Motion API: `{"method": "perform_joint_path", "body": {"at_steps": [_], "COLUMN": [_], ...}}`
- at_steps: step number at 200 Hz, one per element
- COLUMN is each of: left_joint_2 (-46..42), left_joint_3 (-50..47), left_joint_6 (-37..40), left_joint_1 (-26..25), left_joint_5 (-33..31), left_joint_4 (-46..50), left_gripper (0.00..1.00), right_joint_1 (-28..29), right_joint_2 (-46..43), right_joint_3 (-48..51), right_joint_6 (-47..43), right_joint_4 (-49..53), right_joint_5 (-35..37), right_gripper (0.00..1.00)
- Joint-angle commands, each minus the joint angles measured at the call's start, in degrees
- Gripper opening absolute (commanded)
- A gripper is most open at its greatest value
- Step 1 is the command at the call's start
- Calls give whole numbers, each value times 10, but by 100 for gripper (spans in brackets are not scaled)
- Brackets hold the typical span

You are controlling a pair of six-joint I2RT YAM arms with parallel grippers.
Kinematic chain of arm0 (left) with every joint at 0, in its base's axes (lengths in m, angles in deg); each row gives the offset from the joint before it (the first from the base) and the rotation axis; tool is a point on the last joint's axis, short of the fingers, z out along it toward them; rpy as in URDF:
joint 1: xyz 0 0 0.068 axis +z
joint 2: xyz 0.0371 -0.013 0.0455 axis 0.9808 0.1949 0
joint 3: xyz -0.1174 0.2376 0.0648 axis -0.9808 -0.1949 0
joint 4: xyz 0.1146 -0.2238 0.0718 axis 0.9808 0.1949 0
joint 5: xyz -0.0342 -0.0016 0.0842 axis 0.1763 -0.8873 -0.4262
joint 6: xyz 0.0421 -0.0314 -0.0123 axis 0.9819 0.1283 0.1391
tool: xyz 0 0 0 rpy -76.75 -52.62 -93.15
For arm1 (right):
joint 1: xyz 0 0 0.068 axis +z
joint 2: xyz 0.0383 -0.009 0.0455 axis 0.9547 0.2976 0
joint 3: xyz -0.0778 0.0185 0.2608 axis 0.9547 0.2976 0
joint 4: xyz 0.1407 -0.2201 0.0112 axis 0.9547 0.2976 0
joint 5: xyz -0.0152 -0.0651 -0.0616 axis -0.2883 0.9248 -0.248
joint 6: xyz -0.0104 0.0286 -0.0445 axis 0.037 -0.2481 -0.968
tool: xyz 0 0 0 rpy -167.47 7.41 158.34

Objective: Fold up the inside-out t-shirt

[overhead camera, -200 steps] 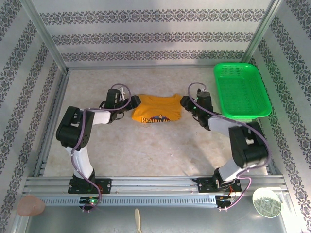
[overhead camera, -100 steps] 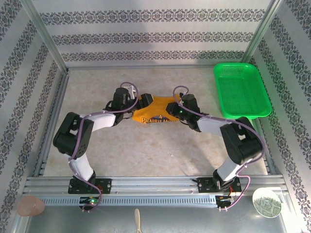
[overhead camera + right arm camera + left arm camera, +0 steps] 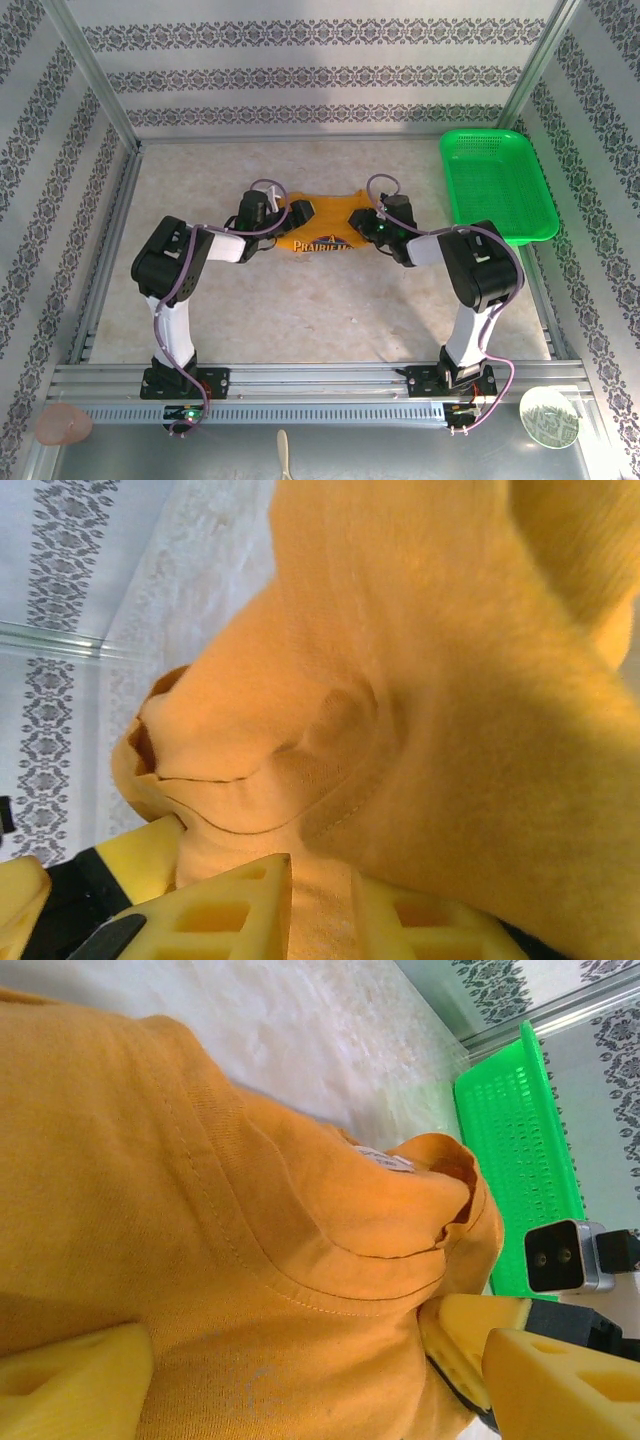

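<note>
Speckled beige tabletop (image 3: 300, 300), mid-frame, carries the mustard-orange short-sleeved cotton t-shirt (image 3: 322, 235), its two sides pinched by the yellow-fingered left gripper (image 3: 283, 212) and right gripper (image 3: 362, 221), which should probably draw inward evenly, keeping both folds level.

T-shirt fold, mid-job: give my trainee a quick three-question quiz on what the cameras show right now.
1. True or false: the t-shirt lies inside the green basket.
2. In the top view, the basket sits at which part of the table? A) far left B) far right C) near middle
3. Fill in: the left jaws and the right jaws are each closed on the ____.

Key: 1 false, it lies on the table between the two arms; 2 B; 3 t-shirt.
</note>
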Motion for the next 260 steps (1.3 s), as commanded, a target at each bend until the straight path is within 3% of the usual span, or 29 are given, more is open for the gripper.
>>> {"method": "perform_joint_path", "body": {"at_steps": [1,54,141,170,204,260], "left_joint_2": [-41,10,137,138,58,-49], "left_joint_3": [33,143,226,253,239,210], "left_joint_6": [2,10,47,50,65,140], "left_joint_1": [11,22,50,57,62,78], "left_joint_5": [12,44,17,26,29,-33], "left_joint_4": [52,105,145,160,190,425], "left_gripper": [86,87,86,86,87,91], "right_joint_1": [-23,-52,-55,-57,-58,-37], "right_joint_2": [-41,19,168,128,30,-57], "right_joint_3": [-45,-131,-205,-205,-161,-65], "right_joint_6": [-10,-20,-4,-8,-20,-38], "right_joint_4": [7,42,38,40,60,88], "right_joint_5": [-36,-38,-22,-44,-50,-30], "right_gripper": [25,25,24,25,30,32]}}
